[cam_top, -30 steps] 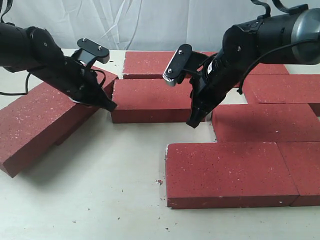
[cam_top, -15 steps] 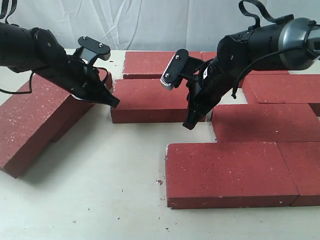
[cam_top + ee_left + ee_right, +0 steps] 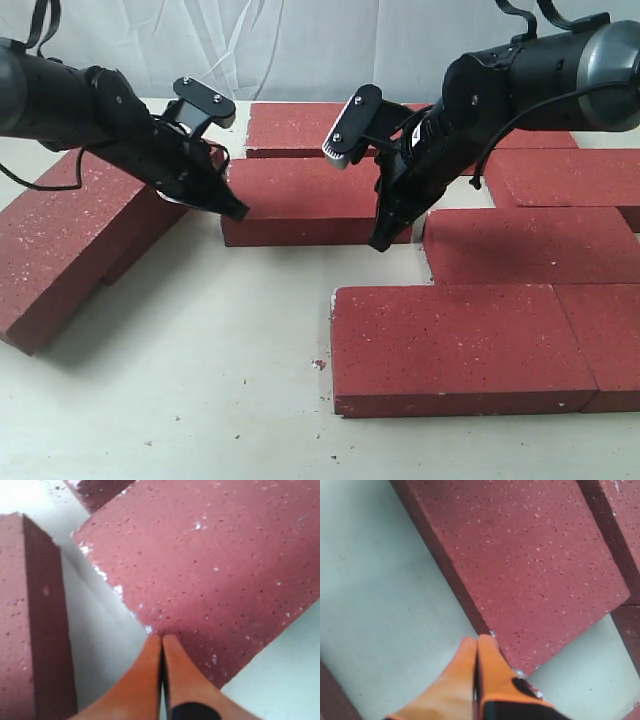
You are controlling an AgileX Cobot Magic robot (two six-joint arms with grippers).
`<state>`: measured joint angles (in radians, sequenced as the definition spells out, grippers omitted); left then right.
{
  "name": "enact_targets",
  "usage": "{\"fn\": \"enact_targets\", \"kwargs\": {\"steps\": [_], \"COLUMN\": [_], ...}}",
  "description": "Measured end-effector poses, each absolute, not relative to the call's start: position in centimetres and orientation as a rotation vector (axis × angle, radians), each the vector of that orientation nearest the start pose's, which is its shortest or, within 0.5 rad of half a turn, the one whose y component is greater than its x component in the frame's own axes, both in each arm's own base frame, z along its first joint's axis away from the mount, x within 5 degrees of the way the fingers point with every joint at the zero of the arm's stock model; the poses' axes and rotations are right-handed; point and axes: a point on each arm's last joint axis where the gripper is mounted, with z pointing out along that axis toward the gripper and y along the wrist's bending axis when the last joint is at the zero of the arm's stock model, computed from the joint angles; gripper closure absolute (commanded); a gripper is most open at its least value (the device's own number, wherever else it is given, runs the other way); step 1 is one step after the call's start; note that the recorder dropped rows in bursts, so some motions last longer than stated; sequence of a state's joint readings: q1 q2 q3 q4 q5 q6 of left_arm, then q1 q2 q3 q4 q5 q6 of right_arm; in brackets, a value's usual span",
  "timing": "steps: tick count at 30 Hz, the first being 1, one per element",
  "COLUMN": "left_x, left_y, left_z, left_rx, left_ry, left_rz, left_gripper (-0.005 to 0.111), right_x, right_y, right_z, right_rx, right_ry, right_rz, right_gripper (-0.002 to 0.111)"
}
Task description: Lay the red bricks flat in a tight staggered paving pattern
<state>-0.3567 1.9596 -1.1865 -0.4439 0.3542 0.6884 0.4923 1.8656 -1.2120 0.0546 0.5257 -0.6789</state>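
Observation:
Several red bricks lie on the pale table. The middle brick (image 3: 310, 195) lies flat between both grippers. My left gripper (image 3: 237, 212) is shut and empty, its tip against that brick's (image 3: 210, 565) left end near the front corner. My right gripper (image 3: 380, 243) is shut and empty too. Its orange fingertips (image 3: 485, 647) touch the same brick's (image 3: 530, 565) front edge near its right corner. A big brick (image 3: 70, 240) on the left lies at an angle, propped on something beneath it. It shows beside my left gripper (image 3: 161, 637) as a dark-sided block (image 3: 30, 620).
Flat bricks sit behind the middle one (image 3: 300, 125), at the front (image 3: 450, 345), front right (image 3: 610, 340), right (image 3: 530, 245) and far right (image 3: 570, 175). A white cloth backdrop hangs behind. Bare table (image 3: 200, 380) spreads at the front left, with small crumbs.
My left gripper has slid right to the middle brick's left end. The right gripper has shifted slightly along that brick's right front corner. The middle brick has not visibly moved.

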Motion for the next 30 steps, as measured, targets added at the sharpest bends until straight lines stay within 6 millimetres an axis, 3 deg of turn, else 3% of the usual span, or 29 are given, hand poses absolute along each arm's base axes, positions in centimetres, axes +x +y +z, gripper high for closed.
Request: {"fn": "enact_targets", "kwargs": {"steps": [4,20,24,30], "left_x": [37.1,37.5,37.2,36.7], "left_y": [-16.2,-16.6,-16.6,-16.0], "left_z": [14.8,14.7,15.4,16.9], "left_rx": [0.889,0.884,0.897,0.905], "left_ry": [2.412,2.395,2.401,2.417], "left_rz": [-0.213,-0.21,-0.227,-0.252], "left_gripper": [0.107,0.107,0.107,0.107], "right_x": [33.7,33.0,32.3,33.0], "right_y": [18.4,18.1,17.8,18.2], "right_z": [18.5,18.2,17.9,16.6], "right_rx": [-1.426,-1.489,-1.585,-1.591], "right_ry": [2.247,2.325,2.36,2.321], "right_rz": [-0.009,0.011,0.022,0.015], "right_gripper": [0.109,0.109,0.109,0.109]}}
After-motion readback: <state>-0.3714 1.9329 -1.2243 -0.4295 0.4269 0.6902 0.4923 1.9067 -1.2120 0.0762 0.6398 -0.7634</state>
